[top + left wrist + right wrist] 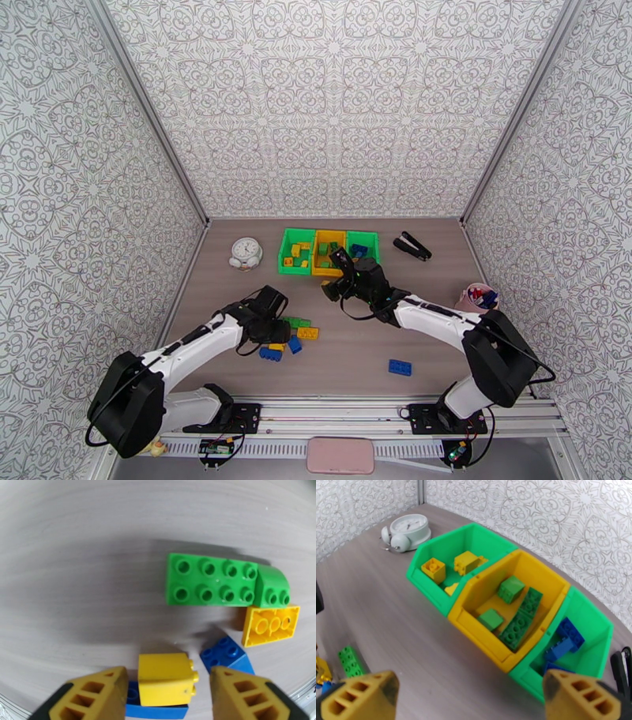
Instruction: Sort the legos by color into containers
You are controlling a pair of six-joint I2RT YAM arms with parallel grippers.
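The left claw (166, 672) is held partly open astride a yellow lego (166, 681), with a gap left at each finger, so nothing is gripped. A blue lego (158, 711) is seen under that lego. Ahead of this claw, a long green lego (211, 580) and an upturned yellow lego (270, 624) are laid on the tabletop (79, 598). The right claw (470, 677) is spread wide and empty. Just ahead of it the containers (482, 630) are set: yellow legos in the left one, green in the middle, blue in the right.
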